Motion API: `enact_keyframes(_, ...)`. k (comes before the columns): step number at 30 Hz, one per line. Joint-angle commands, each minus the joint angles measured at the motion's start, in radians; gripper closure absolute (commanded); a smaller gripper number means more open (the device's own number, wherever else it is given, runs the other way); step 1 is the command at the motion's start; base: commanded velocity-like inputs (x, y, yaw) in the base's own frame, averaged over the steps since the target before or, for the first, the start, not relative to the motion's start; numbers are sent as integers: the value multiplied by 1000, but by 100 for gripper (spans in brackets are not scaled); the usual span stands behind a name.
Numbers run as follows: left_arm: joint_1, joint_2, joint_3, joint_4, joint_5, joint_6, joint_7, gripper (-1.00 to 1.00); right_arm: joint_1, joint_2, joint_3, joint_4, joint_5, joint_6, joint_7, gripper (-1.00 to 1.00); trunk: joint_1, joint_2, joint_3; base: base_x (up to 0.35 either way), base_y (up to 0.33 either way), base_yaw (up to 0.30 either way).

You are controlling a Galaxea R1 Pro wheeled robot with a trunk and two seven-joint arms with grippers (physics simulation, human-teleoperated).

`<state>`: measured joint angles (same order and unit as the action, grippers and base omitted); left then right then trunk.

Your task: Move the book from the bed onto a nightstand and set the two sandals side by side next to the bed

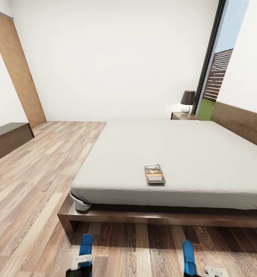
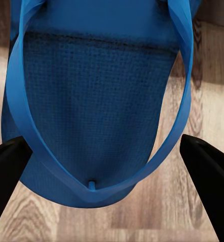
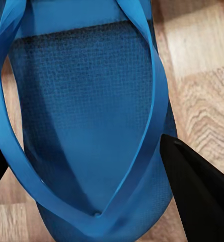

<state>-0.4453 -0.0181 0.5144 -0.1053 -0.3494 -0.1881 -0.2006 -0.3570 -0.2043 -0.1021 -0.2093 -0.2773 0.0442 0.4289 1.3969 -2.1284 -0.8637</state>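
Head view: the book (image 1: 154, 174) lay on the bed (image 1: 190, 154) near its side edge. Two sandals (image 1: 85, 245) pointed lengthwise toward the bed.

Left wrist view: the left gripper (image 2: 112, 166) was spread, straddling its sandal's (image 2: 91, 111) toe end.

Right wrist view: the right gripper (image 3: 86, 171) straddled the other sandal (image 3: 86, 111) likewise, fingers apart.

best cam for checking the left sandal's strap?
Left wrist view: the left sandal sits close up between the dark fingers, its whole V-strap and textured footbed visible over the wood floor. The head view catches it only as a small blue strip at the bottom edge. The right wrist view frames the other sandal.
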Motion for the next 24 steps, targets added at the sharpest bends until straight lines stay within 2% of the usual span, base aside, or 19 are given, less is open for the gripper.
enact_keyframes(1,-1,0,9,-1,-9,-2,-3,100,0,0,-8,0,-2,5,6,100,0,0,-1,0,0,0)
enact_keyframes(6,0,0,9,-1,-8,-2,-3,100,0,-11,-9,1,-2,6,7,100,0,0,-1,0,0,0)
enact_keyframes(9,0,0,9,-3,-9,2,-1,100,0,-44,-10,-1,-3,8,9,100,0,0,-1,0,0,0)
enact_keyframes(10,0,-1,8,-3,-10,4,4,100,0,-75,-11,-1,-4,11,11,100,0,0,-1,0,0,0)
enact_keyframes(11,0,-1,7,-6,-11,7,36,100,0,-122,-10,-1,-6,14,13,100,0,0,-1,0,0,0)
enact_keyframes(13,-2,-3,6,-13,-11,29,125,100,0,-168,-9,-1,-8,17,16,100,0,0,-1,0,0,0)
enact_keyframes(16,-8,-14,5,-32,-13,163,306,100,0,-193,-11,-3,-10,20,18,100,0,0,-1,0,0,0)
enact_keyframes(17,-10,-20,4,-45,-13,218,344,100,0,-197,-12,-5,-11,24,18,100,0,0,-1,0,0,0)
enact_keyframes(20,-20,-45,2,-126,-16,333,396,100,0,-203,-14,-14,-13,98,19,100,0,0,-1,0,0,0)
enact_keyframes(21,-24,-53,1,-151,-17,363,403,100,0,-207,-14,-18,-13,148,20,100,0,0,-1,0,0,0)
enact_keyframes(22,-32,-62,0,-175,-18,416,409,100,0,-212,-14,-37,-14,229,21,100,0,0,-1,0,0,0)
enact_keyframes(24,-51,-65,-1,-190,-20,488,413,100,0,-215,-14,-101,-14,319,33,100,0,0,-1,0,0,0)
